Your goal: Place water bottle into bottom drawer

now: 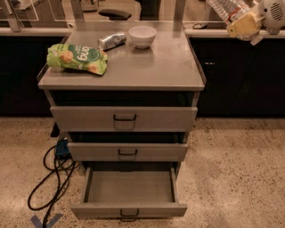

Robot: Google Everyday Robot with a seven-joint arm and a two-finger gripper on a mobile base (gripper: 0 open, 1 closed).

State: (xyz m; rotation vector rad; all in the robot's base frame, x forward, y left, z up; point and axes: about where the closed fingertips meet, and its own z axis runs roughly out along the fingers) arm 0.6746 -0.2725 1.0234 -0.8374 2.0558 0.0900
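Water bottle (228, 9), small, clear, crinkled plastic, held aloft upper right, clamped in pale two-finger gripper (242, 26); likely light, thin-walled, slippery; grip near lower end; open grey metal bottom drawer (129, 189) well below.

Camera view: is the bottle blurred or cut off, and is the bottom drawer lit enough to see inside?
Camera view: bottle soft, cropped by the top edge, held in the tool at upper right; bottom drawer evenly lit, inside visible, no glare.
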